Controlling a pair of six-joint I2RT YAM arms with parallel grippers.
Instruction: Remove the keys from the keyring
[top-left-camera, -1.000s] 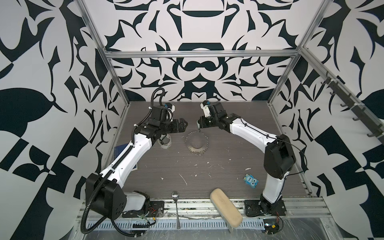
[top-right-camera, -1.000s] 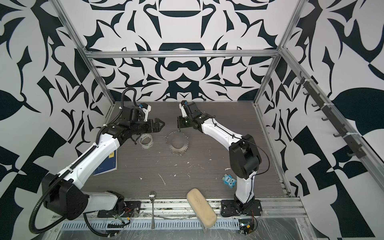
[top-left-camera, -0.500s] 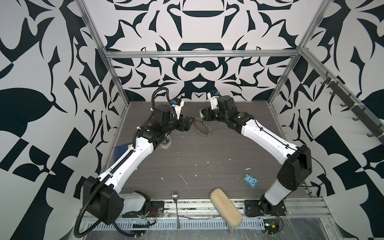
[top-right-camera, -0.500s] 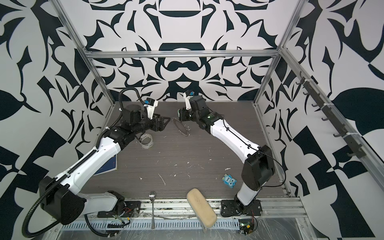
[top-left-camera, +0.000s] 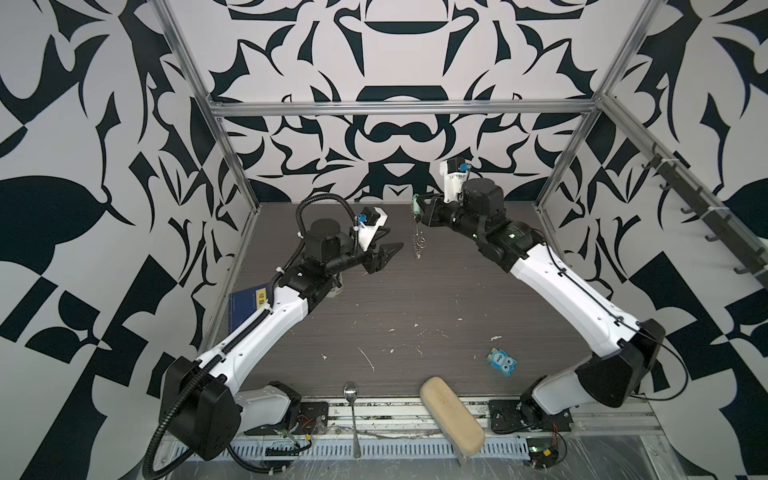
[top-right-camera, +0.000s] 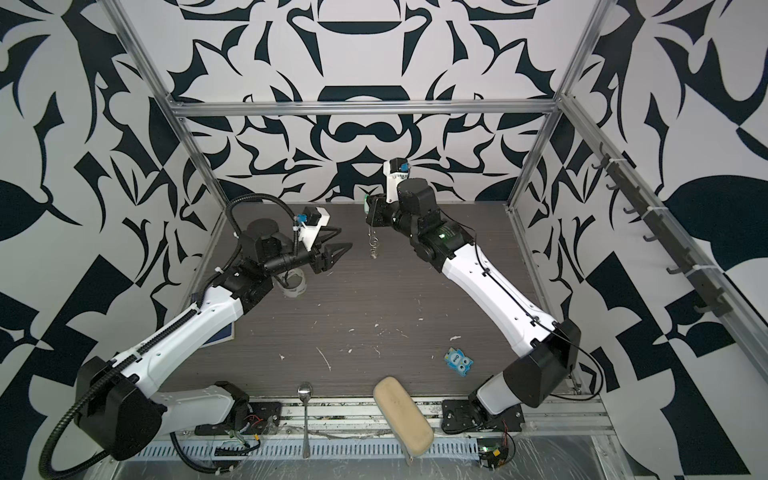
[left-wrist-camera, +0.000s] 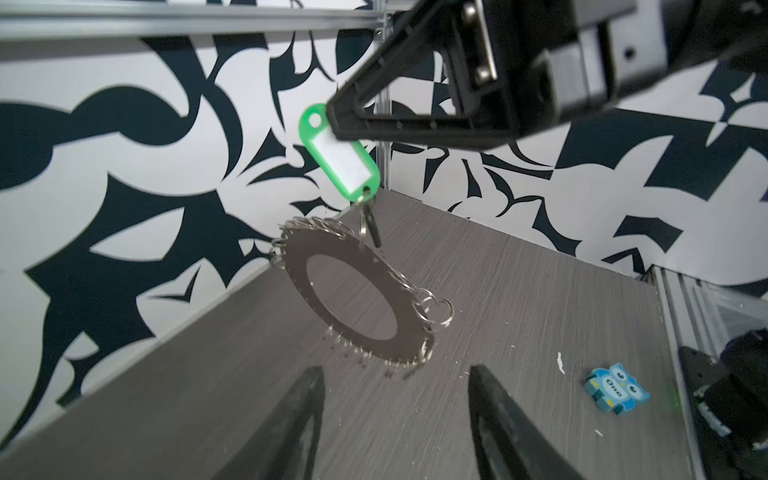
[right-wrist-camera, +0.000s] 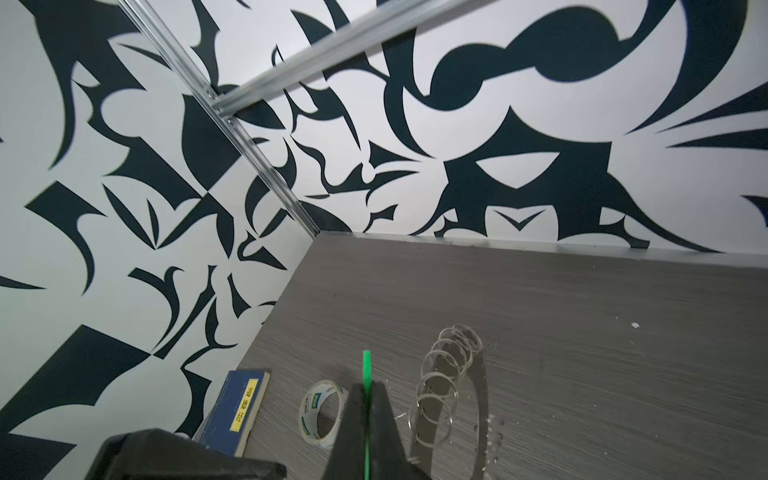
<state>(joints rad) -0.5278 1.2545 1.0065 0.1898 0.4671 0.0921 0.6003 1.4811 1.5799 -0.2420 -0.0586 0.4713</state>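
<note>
R gripper (top-left-camera: 419, 209) clamped on green key (left-wrist-camera: 338, 156), far centre; keyring (left-wrist-camera: 361, 299) hangs below, off table (top-left-camera: 415, 311). L gripper (left-wrist-camera: 395, 374) jaws apart, empty, just left.

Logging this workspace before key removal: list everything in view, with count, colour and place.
green key tag: one, green with white insert, pinched in right gripper
keyring: one, silvery, hanging below the tag
tape roll: one, whitish, far left, beside book
book: one, blue with yellow label, left table edge
owl figure: one, blue, near right
spoon: one, silver, front edge
case: one, beige, front edge
scraps: several, white, scattered mid-table
table: one, grey-brown
left gripper: black, open, beside keyring
right gripper: black, shut on tag
</note>
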